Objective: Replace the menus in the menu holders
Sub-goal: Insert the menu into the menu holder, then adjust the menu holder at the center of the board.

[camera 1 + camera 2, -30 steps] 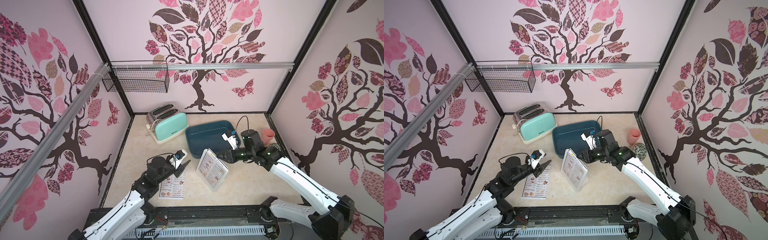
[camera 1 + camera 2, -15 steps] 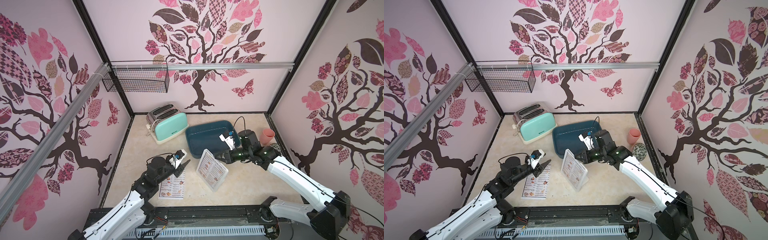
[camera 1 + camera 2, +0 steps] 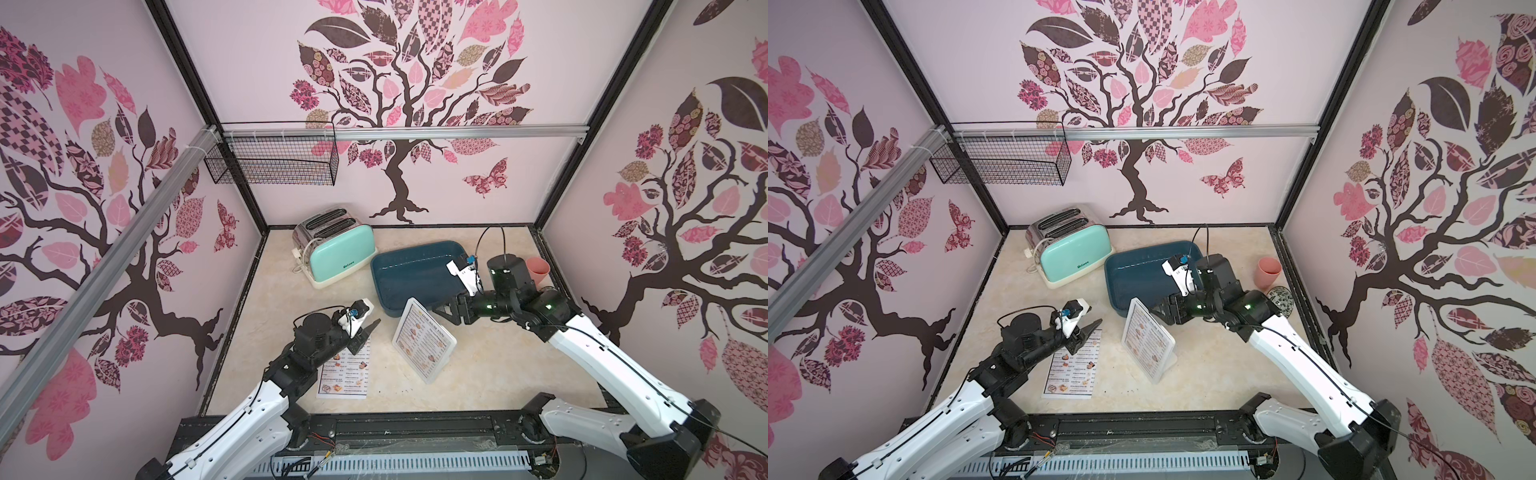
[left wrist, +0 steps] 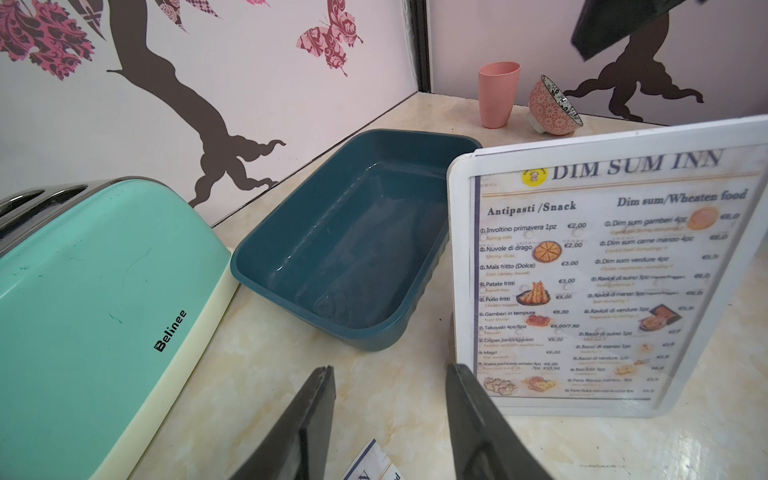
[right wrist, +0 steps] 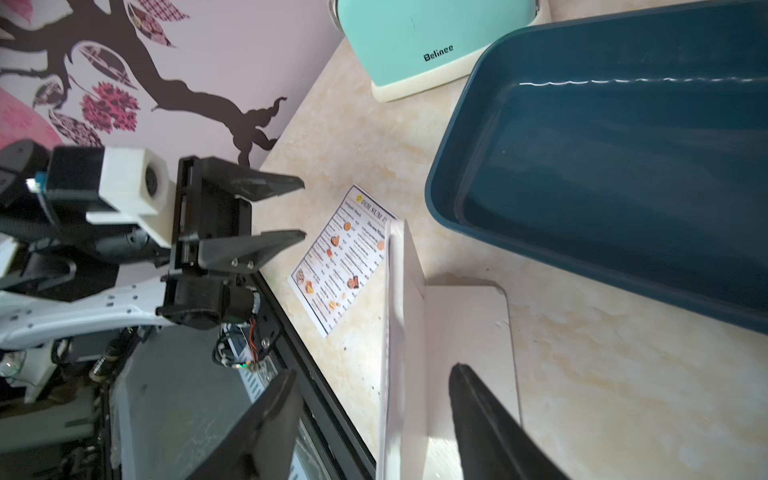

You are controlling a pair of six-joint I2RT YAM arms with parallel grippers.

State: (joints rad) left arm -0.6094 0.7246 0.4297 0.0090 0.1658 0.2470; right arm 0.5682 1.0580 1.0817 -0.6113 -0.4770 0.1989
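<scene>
The menu holder [image 3: 424, 347] is standing upright mid-table, just on the near side of the blue tub [image 3: 415, 270], and is showing an inserted menu [image 4: 582, 291]. The right gripper [image 3: 444, 314] is hovering at its far top corner, jaws spread to either side of the edge and pinching nothing. The loose menu [image 3: 345, 376] is lying flat on the table [image 3: 498, 365] left of the holder, and the left gripper [image 3: 369, 332] is hanging over its far end, jaws spread and empty.

The right gripper [image 5: 372, 371], pinched shut a moment ago, now has its jaws spread wide, one on each side of the upper edge of the menu holder [image 5: 465, 324], gripping nothing.
</scene>
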